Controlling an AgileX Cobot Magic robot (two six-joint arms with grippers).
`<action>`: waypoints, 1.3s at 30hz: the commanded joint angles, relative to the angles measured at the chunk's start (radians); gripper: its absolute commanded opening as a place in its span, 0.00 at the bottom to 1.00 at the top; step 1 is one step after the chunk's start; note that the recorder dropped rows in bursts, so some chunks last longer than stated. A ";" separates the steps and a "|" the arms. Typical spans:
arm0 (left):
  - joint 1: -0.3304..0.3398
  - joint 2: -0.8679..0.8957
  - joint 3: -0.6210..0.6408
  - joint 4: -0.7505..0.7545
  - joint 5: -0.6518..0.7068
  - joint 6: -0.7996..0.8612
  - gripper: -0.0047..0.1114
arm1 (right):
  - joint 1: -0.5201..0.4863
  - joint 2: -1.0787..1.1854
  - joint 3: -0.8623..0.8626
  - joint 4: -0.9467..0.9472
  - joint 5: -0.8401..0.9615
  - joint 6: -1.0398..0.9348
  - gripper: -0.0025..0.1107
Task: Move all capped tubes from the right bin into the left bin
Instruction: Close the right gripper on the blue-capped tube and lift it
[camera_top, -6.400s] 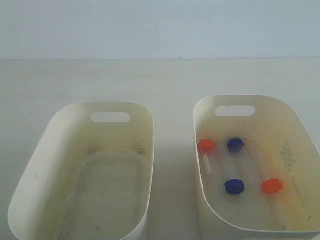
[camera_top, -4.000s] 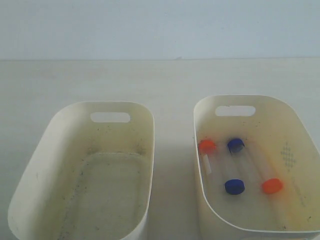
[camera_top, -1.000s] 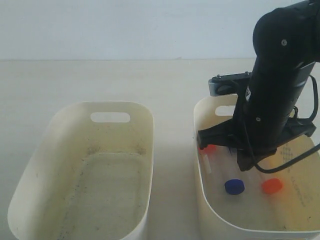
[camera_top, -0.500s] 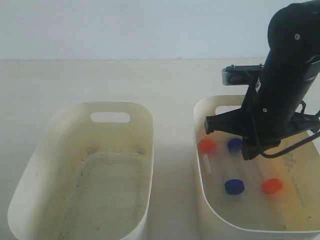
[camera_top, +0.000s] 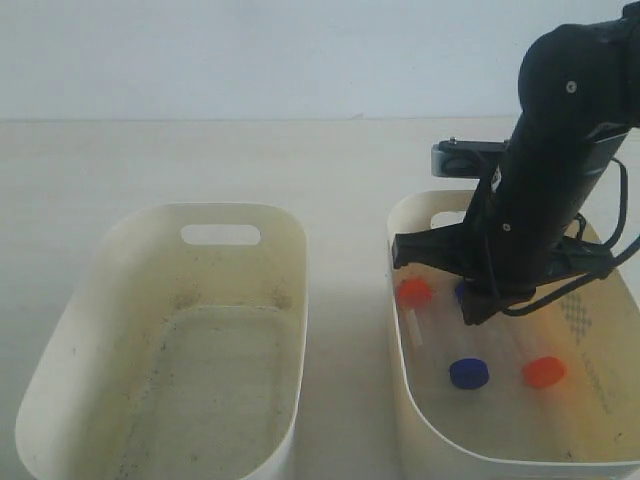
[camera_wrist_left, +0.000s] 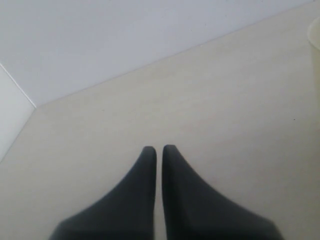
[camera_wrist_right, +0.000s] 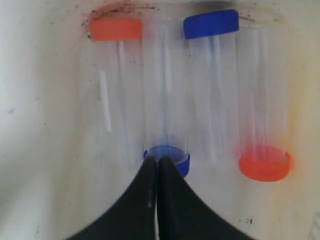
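Pale tabletop (camera_top: 330, 170) meets a white wall (camera_top: 300, 50). Inside the right bin (camera_top: 415, 420), the right gripper (camera_wrist_right: 158, 162), pressed together and empty, hangs above four capped tubes (camera_wrist_right: 165, 100). Outside that bin, the left gripper (camera_wrist_left: 159, 150), likewise closed on nothing, hovers over bare tabletop, and the left bin (camera_top: 295, 300) sits beside the right bin.

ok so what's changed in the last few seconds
The right arm came into view and now hangs over the right bin, after shifting back and forth a little; its jaws are shut on nothing, tips near a blue-capped tube. Nothing was taken. The four capped tubes and the left bin stayed put.
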 joint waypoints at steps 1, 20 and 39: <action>-0.005 0.000 -0.004 -0.003 -0.003 -0.010 0.08 | -0.005 0.027 0.002 -0.018 -0.007 -0.024 0.02; -0.005 0.000 -0.004 -0.003 -0.003 -0.010 0.08 | -0.007 0.029 0.021 -0.083 -0.027 -0.024 0.02; -0.005 0.000 -0.004 -0.003 -0.003 -0.010 0.08 | -0.005 0.029 0.086 -0.083 -0.160 -0.149 0.40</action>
